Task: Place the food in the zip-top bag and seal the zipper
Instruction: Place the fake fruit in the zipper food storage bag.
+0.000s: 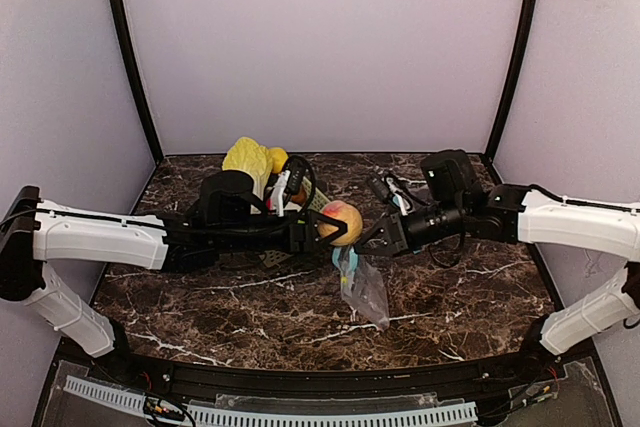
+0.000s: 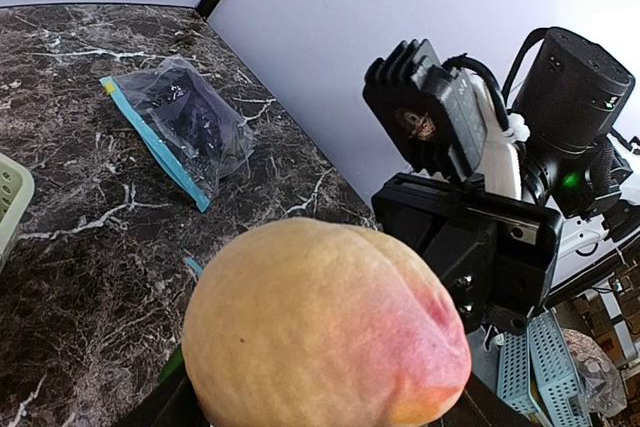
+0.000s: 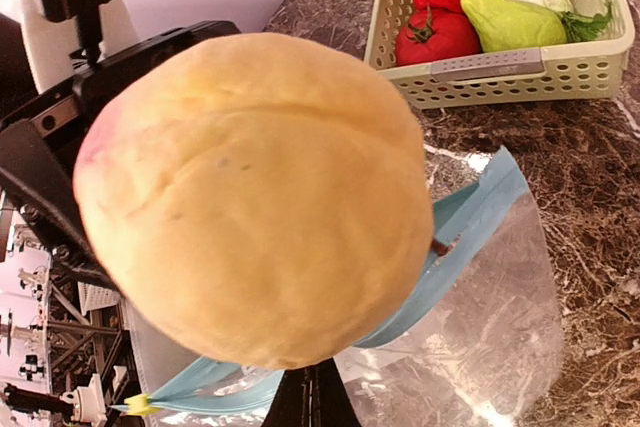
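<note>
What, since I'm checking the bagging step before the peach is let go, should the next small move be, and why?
Probably ease the left gripper down so the peach enters the zip-top bag before releasing. The peach is clamped just above the bag's blue zipper rim, which the shut right gripper seems to pinch open; none of it looks inside yet.

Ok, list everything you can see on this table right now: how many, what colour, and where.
peach: one, orange-yellow with pink blush, held above the bag
zip-top bags: two, clear with teal zippers, one held below the peach, one lying on the table
basket: one, pale green, behind the peach
red pepper and tomato: one each, red, in the basket
green piece: one, light green, in the basket
cabbage: one, pale yellow, basket's far end
table: one, dark marble
left hand: black, closed around the peach
right hand: black, shut on the bag's zipper edge
</note>
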`<state>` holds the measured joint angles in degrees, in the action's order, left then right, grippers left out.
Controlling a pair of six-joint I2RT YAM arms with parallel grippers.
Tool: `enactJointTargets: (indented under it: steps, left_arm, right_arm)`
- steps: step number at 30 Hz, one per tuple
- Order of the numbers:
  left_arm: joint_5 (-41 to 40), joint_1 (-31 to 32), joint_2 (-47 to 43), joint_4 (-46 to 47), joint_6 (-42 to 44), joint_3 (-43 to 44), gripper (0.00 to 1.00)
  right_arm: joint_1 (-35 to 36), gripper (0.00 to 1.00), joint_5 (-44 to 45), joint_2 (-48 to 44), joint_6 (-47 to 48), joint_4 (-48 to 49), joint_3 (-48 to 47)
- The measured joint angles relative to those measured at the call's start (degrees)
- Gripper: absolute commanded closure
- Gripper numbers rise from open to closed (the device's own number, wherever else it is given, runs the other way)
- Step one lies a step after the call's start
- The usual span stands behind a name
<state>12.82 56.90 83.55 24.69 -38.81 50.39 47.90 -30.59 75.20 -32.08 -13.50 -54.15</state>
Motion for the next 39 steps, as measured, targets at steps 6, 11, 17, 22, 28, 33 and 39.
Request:
enactJointTargets:
  steps: [6,11,17,22,28,33,39]
  left_arm:
    - [-0.96,0.00,0.00,-1.97,0.02,0.00,0.44]
    - [0.52,0.07,0.00,-2.51,0.02,-0.20,0.44]
    - [3.37,0.63,0.02,-2.34,0.72,-0.61,0.44]
    - [5.86,0.66,0.48,-0.94,1.38,-0.72,0.44]
    - [9.29,0.98,1.88,1.33,2.43,-0.72,0.44]
    - [12.02,2.25,2.51,1.60,3.67,-0.42,0.44]
    - [13.99,3.39,3.41,3.39,4.07,0.74,0.44]
  right_arm:
    - [-0.42,1.00,-3.87,-2.45,-0.66,4.85,1.77]
    - [-0.81,1.00,-4.90,-4.48,-1.05,8.22,2.69]
    - [-0.81,1.00,-6.45,-4.61,-1.07,10.56,3.76]
    - [-0.83,1.00,-9.49,-4.61,-1.46,13.99,5.05]
    - [-0.81,1.00,-13.64,-5.01,-2.19,18.58,7.41]
    - [-0.83,1.00,-15.45,-5.88,-2.60,21.27,7.67]
    - [-0.83,1.00,-16.59,-6.29,-3.08,24.70,7.85]
